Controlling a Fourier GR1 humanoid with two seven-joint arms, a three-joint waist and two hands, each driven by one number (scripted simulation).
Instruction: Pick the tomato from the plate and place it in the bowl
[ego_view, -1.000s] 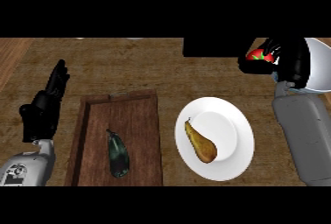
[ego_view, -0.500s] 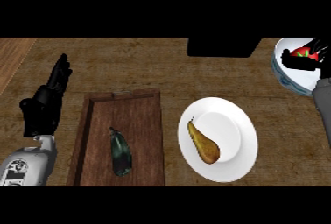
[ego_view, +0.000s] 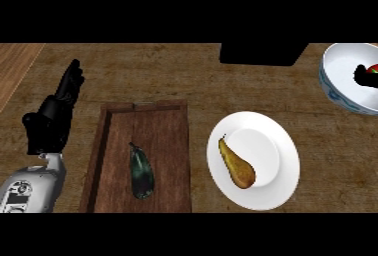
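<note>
**woodgrain_42:** So, biggest to smallest: wooden counter, a dark box at the back, a wooden tray left of centre, a white plate right of it, and a white bowl cut off by the right edge. An aubergine lies in the tray, running front to back. On the plate there's only a pear, fat end toward the robot, thin end pointing away.

**pan_handler:** Where's the tomato, then?

**woodgrain_42:** Inside the bowl, I think. There's a bit of red with green at the far right edge, with something dark next to it. Could be the right hand, but too little shows to tell whether the fingers are open or closed on anything. Can't read the tomato's axis or heading either.

**pan_handler:** And the left hand?

**woodgrain_42:** Left hand is at the left edge beside the tray, fingers straight and up, holding nothing, just resting. The bowl and tomato are way off to its right, past tray and plate, so the right arm is clearly nearer. My guess is all that's left is letting go and pulling clear of the rim.
</note>
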